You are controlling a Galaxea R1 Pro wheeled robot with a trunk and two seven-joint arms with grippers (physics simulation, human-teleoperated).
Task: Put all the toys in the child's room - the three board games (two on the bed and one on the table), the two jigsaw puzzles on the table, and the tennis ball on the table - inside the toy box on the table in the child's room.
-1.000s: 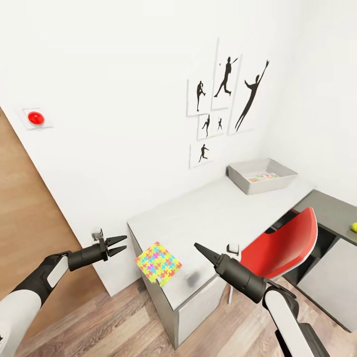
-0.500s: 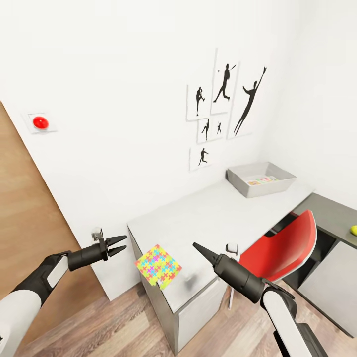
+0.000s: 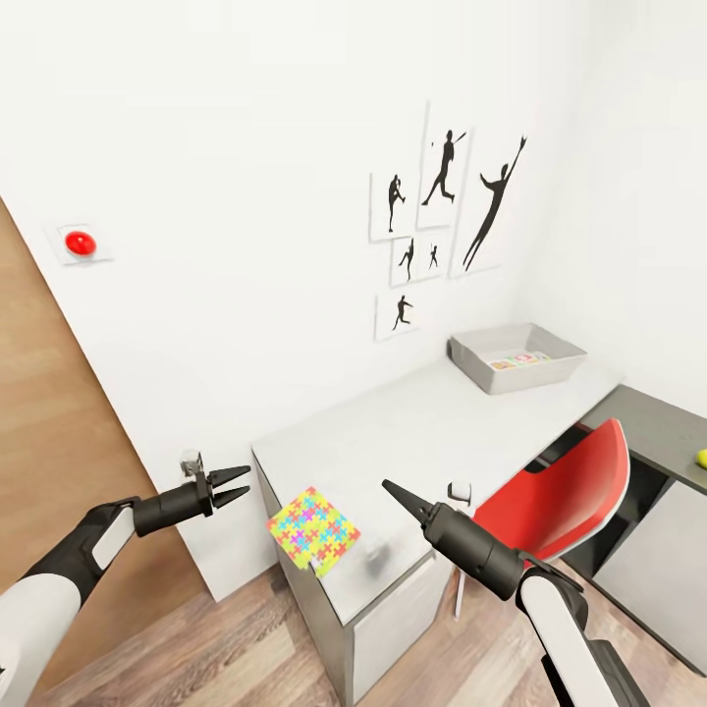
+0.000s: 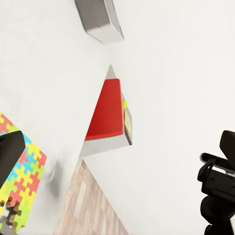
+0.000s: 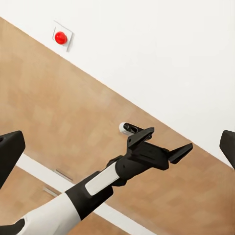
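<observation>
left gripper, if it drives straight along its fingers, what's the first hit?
Probably the red chair: the left gripper points that way, fingers open. Depth is unclear; it may meet the table's edge by the chair first.

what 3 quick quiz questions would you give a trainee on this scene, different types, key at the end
1. True or false: the jigsaw puzzle box lies at the near corner of the table, partly over its edge.
2. Multiple choice: where does the toy box stand? A) on the floor B) at the far end of the table, near the wall C) on the red chair
3. Fill in: the left gripper holds ____.

Key: 1 true. 2 B. 3 nothing; its fingers are apart, beside the table's end, with the right gripper above the tabletop near the puzzle box.
</observation>
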